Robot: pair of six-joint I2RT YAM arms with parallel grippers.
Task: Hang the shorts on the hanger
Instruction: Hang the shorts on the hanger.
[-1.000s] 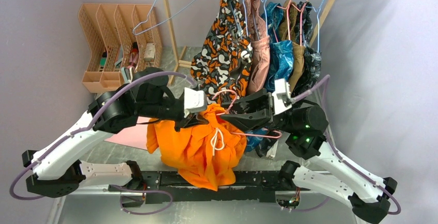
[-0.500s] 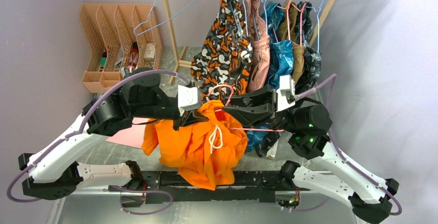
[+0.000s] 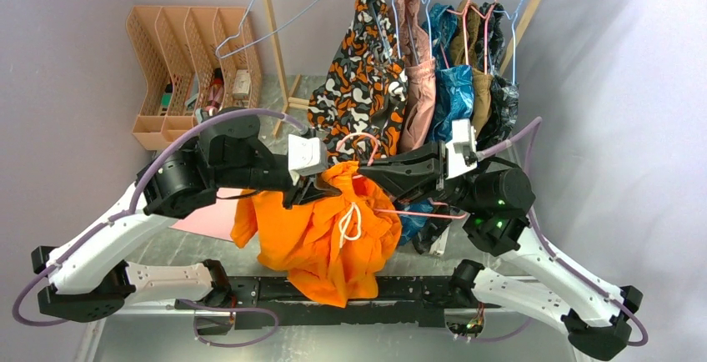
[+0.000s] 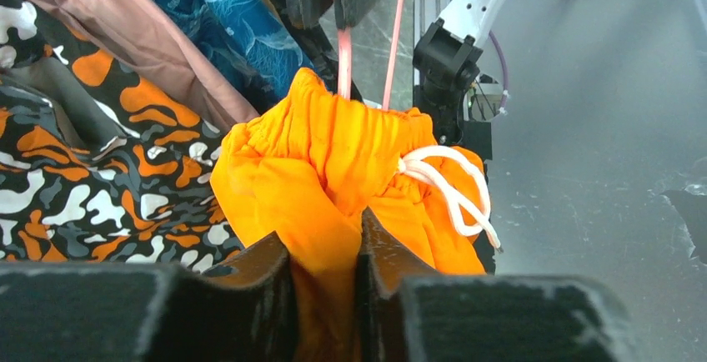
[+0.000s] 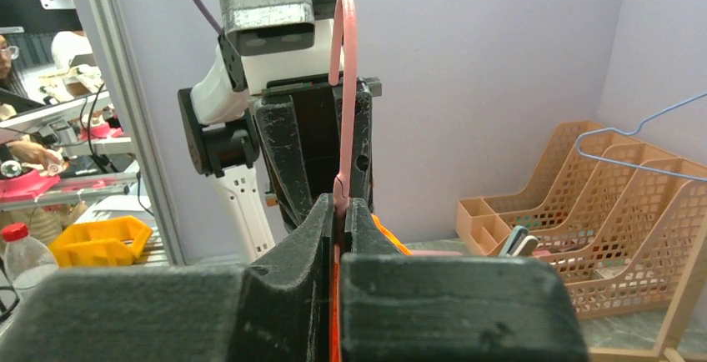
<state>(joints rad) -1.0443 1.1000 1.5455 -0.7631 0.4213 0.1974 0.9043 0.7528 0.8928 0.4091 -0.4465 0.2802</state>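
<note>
Both arms are built from white shell links and black joint housings: the left arm [image 3: 100, 241] is seen left of the black mounting rail [image 3: 250, 289], the right arm [image 3: 542, 266] right of it. A lilac cable [image 3: 23, 308] is run along each. A white camera block [image 3: 306, 154] is carried behind each black end effector. Small green lights [image 3: 492, 225] are lit on the right arm's motor housing. The left end effector [image 4: 325, 253] is shown with matte black, finely textured fingers [image 4: 242, 291]; the same finish is seen on the right end effector [image 5: 336, 212].
</note>
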